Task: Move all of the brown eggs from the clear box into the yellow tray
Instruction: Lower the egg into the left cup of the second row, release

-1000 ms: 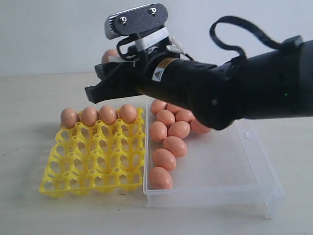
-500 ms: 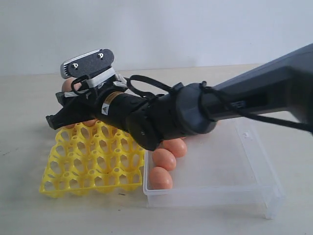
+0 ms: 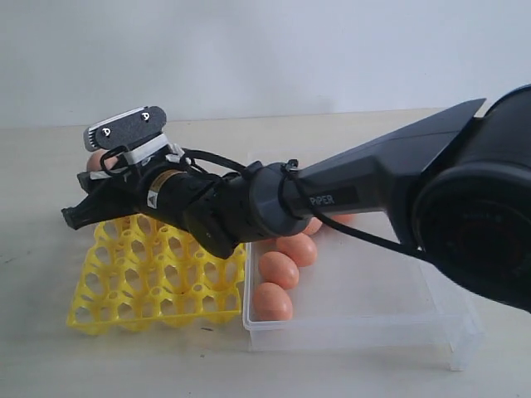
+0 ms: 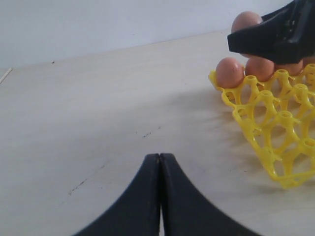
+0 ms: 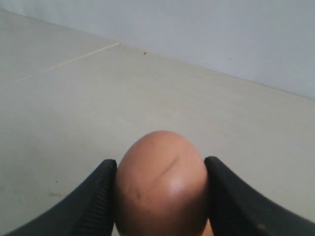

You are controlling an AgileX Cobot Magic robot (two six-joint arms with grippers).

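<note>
While loose brown eggs [image 3: 278, 269] lie in the clear box [image 3: 373, 298] up front, yellow tray [image 3: 158, 278] just beside it, right gripper [image 3: 83, 213] over the tray's far left cups, fingers [image 5: 96, 199] pinching one egg [image 5: 160, 189] between their tips, left gripper [image 4: 160, 162] pressed together.

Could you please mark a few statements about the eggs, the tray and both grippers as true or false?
1. The right gripper holds a brown egg. True.
2. The left gripper is open. False: its jaws are shut together on nothing.
3. The clear box holds no eggs. False: several brown eggs lie in it.
4. The yellow tray stands beside the clear box. True.
5. Every cup of the yellow tray is filled. False: most cups are bare.
</note>
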